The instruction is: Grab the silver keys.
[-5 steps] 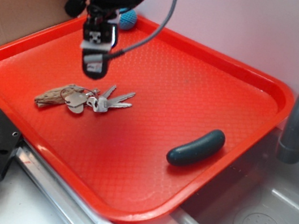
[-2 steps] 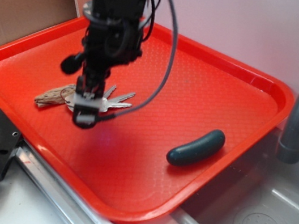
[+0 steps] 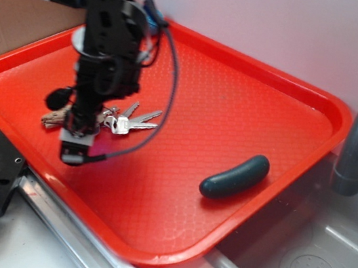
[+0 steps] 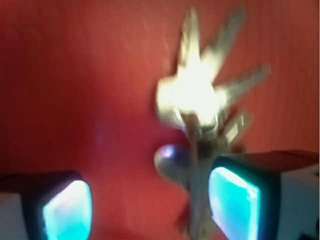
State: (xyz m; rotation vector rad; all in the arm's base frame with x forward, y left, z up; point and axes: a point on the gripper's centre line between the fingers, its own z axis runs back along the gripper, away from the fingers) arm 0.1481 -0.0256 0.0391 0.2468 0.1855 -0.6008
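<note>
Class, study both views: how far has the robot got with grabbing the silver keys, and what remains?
Done: the claw has been brought low over the red tray, beside the silver keys. In hand: lining up; the wrist view shows its fingers apart, with the bunch nearer one finger than centred between them. Left: centring, closing on the keys and lifting. The keys lie flat on the tray, not yet gripped.

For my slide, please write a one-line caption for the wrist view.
Blurred wrist view: silver keys fanned on the red tray, lying above the gap between the two open fingers.
</note>
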